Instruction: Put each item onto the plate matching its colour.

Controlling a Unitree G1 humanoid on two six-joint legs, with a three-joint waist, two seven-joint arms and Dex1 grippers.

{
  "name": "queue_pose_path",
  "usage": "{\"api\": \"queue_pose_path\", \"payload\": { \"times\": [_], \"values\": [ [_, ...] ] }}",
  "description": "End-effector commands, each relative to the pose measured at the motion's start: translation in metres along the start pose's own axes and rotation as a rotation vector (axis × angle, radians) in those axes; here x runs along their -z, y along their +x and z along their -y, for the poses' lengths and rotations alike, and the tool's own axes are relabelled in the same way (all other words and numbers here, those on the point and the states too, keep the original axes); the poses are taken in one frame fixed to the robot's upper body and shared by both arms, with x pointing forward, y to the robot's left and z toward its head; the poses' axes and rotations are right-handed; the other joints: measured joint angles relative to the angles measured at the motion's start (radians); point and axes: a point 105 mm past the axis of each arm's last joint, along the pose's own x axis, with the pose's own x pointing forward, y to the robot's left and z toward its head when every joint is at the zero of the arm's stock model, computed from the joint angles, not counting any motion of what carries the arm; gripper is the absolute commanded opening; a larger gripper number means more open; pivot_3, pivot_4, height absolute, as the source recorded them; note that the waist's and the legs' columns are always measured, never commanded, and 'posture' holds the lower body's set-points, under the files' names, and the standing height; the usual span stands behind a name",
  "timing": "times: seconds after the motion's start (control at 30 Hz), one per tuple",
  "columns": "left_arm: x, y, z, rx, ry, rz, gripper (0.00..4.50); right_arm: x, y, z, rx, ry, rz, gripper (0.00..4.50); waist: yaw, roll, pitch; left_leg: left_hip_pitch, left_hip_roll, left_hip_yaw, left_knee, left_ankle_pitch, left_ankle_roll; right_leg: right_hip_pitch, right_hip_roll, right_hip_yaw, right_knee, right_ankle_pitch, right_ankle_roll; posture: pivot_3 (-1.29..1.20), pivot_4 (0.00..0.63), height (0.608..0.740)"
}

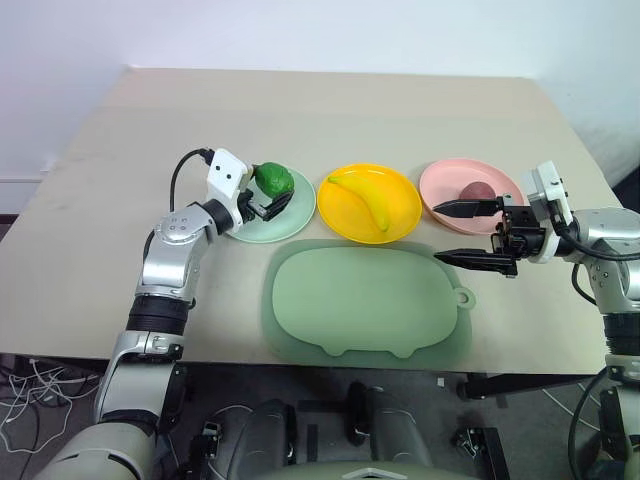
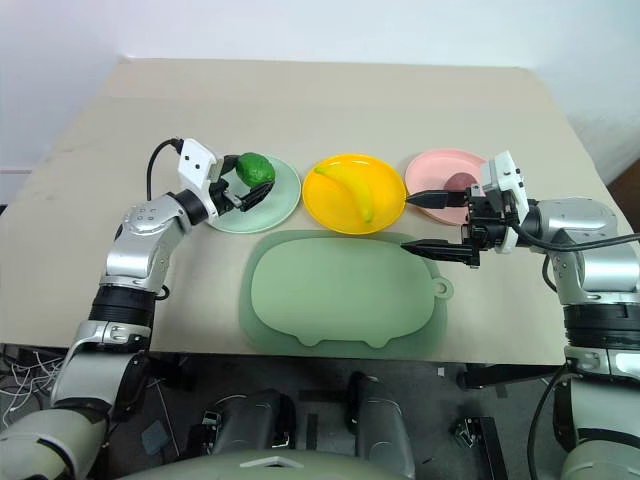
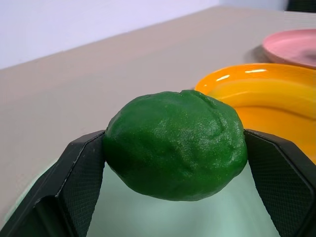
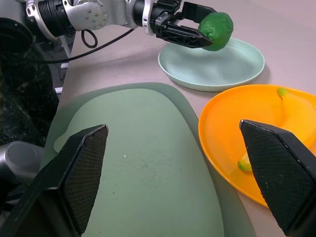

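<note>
A: What sits nearest the camera?

B: The pale-green mat, at the near edge of the table, with its loop tab on the right.

A: And going left to right behind it?

B: First the left gripper. Its two black fingers are closed on either side of the green fruit, with a pad pressed against each flank. They stand wide only because the fruit fills the space between them. The right wrist view shows the fruit held above the far rim of the mint green plate, clear of its surface.

A: Next?

B: The yellow plate, just right of the mint one. The banana lies in it, running from the far left toward the near right.

A: Then?

B: The pink plate, farthest right of the three. The dark red fruit rests in it, toward the right side.

A: And the right gripper?

B: The right gripper hangs empty, its fingers spread wide and pointing left. One fingertip reaches over the near edge of the pink plate, the other over the mat's right corner. It touches nothing that I can see.
</note>
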Motion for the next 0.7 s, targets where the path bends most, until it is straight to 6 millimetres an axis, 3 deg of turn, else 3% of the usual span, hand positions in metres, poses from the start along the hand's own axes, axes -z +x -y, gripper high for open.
{"api": "queue_pose_path", "payload": {
  "times": [0.03, 0.17, 0.23, 0.3, 0.37, 0.47, 0.57, 0.7],
  "values": [
    [-0.020, -0.003, -0.006, 0.001, -0.036, 0.077, 4.43, -0.009, -0.001, 0.002, 0.007, -0.047, 0.005, 4.50, 0.000, 0.000, 0.000, 0.000, 0.000, 0.000, 0.000, 0.000, 0.000, 0.000, 0.000, 0.000, 0.000, 0.000, 0.000, 0.00, 0.150, 0.740],
    [-0.019, 0.000, -0.004, -0.026, 0.101, 0.043, 4.43, -0.008, -0.002, 0.002, 0.005, -0.041, 0.003, 4.50, 0.001, 0.000, 0.000, 0.000, 0.000, 0.000, 0.000, 0.000, 0.000, 0.000, 0.000, 0.000, 0.000, 0.000, 0.000, 0.00, 0.150, 0.740],
    [-0.018, -0.001, -0.003, 0.012, -0.048, 0.063, 4.43, -0.008, -0.002, 0.002, 0.007, -0.045, 0.002, 4.50, 0.001, 0.000, 0.000, 0.000, 0.000, 0.000, 0.000, 0.000, 0.000, 0.000, 0.000, 0.000, 0.000, 0.000, 0.000, 0.00, 0.150, 0.740],
    [-0.016, -0.002, -0.002, 0.016, -0.043, 0.059, 4.43, -0.008, -0.001, 0.002, 0.005, -0.045, 0.004, 4.50, 0.001, 0.000, 0.000, 0.000, 0.000, 0.000, 0.000, 0.000, 0.000, 0.000, 0.000, 0.000, 0.000, 0.000, 0.000, 0.00, 0.150, 0.740],
    [-0.013, -0.001, 0.000, -0.019, 0.104, 0.031, 4.43, -0.008, -0.001, 0.002, 0.004, -0.042, 0.004, 4.50, 0.000, 0.000, 0.000, 0.000, 0.000, 0.000, 0.000, 0.000, 0.000, 0.000, 0.000, 0.000, 0.000, 0.000, 0.000, 0.00, 0.150, 0.740],
    [-0.012, 0.001, -0.006, -0.074, 0.121, 0.037, 4.43, -0.007, -0.002, 0.002, 0.010, -0.043, 0.001, 4.50, 0.001, 0.000, 0.000, 0.000, 0.000, 0.000, 0.000, 0.000, 0.000, 0.000, 0.000, 0.000, 0.000, 0.000, 0.000, 0.00, 0.150, 0.740],
    [-0.015, -0.001, -0.004, 0.015, -0.073, 0.052, 4.43, -0.007, -0.002, 0.002, 0.013, -0.044, 0.003, 4.50, 0.001, 0.000, 0.000, 0.000, 0.000, 0.000, 0.000, 0.000, 0.000, 0.000, 0.000, 0.000, 0.000, 0.000, 0.000, 0.00, 0.150, 0.740],
    [-0.018, 0.001, -0.015, -0.084, 0.146, 0.028, 4.43, -0.008, -0.001, 0.003, 0.015, -0.044, 0.009, 4.50, 0.000, 0.000, 0.000, 0.000, 0.000, 0.000, 0.000, 0.000, 0.000, 0.000, 0.000, 0.000, 0.000, 0.000, 0.000, 0.00, 0.150, 0.740]
  ]
}}
